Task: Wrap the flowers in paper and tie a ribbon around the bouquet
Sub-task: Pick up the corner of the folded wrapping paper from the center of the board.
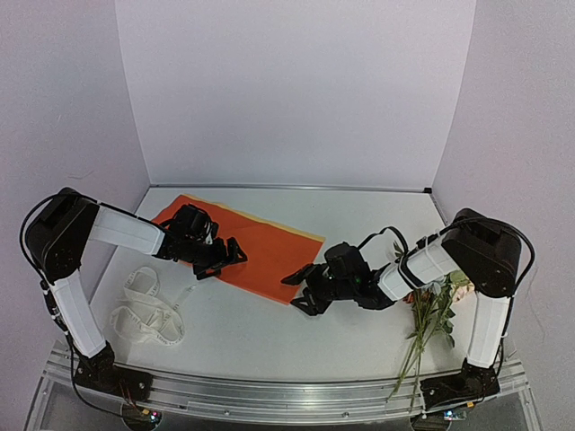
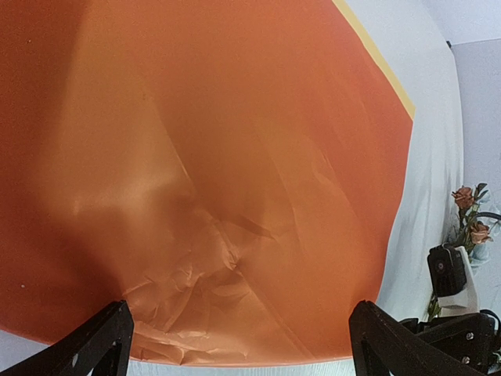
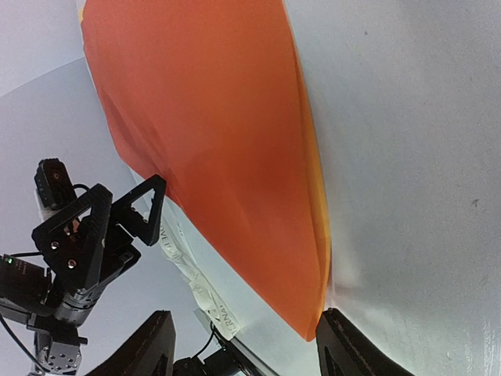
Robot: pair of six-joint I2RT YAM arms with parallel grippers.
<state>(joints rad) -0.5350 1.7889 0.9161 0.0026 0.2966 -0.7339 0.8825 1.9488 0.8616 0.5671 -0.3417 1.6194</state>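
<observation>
At far left on the table [image 1: 359, 341], loose loops of ribbon [image 1: 144, 310], lettering too small to read. Next, above the left end of the paper [image 1: 269, 247] and hiding part of it, left gripper [image 1: 223, 260], jaws wide apart, empty. Orange face up, yellow only as a thin strip along the far edge. At the near right corner, right gripper [image 1: 301, 292], jaws parted, clamped on nothing. Far right, flowers [image 1: 431, 314], heads mostly hidden behind the right arm.

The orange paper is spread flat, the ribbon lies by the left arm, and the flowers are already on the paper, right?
Not quite: the flowers lie off the paper, on the table beside the right arm, as the top view shows. The paper is spread flat and the ribbon lies by the left arm.
</observation>
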